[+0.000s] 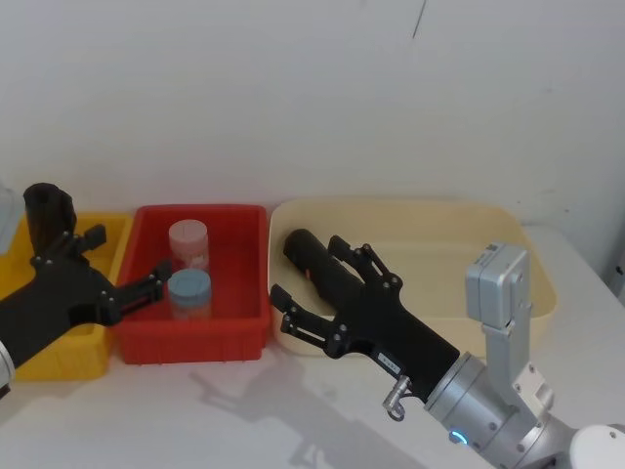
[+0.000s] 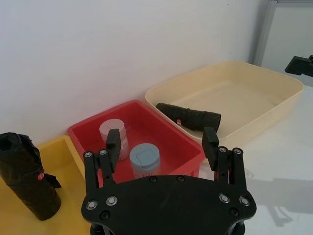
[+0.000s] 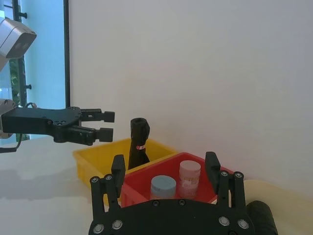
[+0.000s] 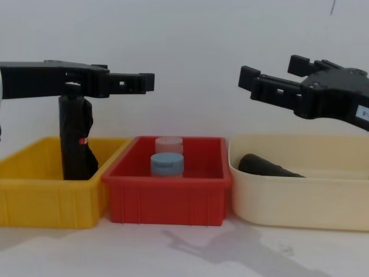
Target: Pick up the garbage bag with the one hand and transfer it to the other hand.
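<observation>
The garbage bag (image 1: 298, 244), a black roll with a small red mark, lies in the left end of the cream bin (image 1: 532, 256); it also appears in the chest view (image 4: 265, 166) and the left wrist view (image 2: 195, 116). My right gripper (image 1: 305, 270), with the white sticker, hangs open well above the bag, pointing left (image 4: 266, 69); nothing is between its fingers (image 3: 211, 166). My left gripper (image 1: 127, 264) stands open and empty, high over the join of the yellow and red bins (image 4: 144, 82), pointing right.
A second black roll with a red mark (image 4: 75, 141) stands upright in the yellow bin (image 4: 34, 196). The red bin (image 4: 167, 202) holds a pink jar (image 1: 188, 237) and a blue-lidded jar (image 1: 189, 290). A white wall stands close behind the bins.
</observation>
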Robot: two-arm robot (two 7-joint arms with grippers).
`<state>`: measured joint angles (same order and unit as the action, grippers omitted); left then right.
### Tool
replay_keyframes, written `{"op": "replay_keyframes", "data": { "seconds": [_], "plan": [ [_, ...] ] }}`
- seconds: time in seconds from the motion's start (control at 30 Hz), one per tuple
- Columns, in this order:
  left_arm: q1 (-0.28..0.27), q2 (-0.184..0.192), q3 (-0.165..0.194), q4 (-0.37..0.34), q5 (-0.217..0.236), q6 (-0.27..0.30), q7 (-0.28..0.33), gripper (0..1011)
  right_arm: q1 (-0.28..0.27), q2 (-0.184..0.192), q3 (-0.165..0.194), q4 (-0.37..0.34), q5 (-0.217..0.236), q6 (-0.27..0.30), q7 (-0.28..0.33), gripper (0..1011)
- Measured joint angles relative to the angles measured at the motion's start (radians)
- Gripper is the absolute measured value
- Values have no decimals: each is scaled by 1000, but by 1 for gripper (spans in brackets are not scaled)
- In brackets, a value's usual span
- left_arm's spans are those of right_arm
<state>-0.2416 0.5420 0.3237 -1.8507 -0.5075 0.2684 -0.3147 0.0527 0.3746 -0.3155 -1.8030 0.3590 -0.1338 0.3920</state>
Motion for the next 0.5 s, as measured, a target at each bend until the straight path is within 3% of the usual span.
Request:
{"op": "replay_keyframes", "data": {
  "seconds": [0.5],
  "plan": [
    [1, 1, 1, 0, 1, -2, -2, 1001, -1, 1, -2, -2, 0, -1, 2, 1000]
  ]
}}
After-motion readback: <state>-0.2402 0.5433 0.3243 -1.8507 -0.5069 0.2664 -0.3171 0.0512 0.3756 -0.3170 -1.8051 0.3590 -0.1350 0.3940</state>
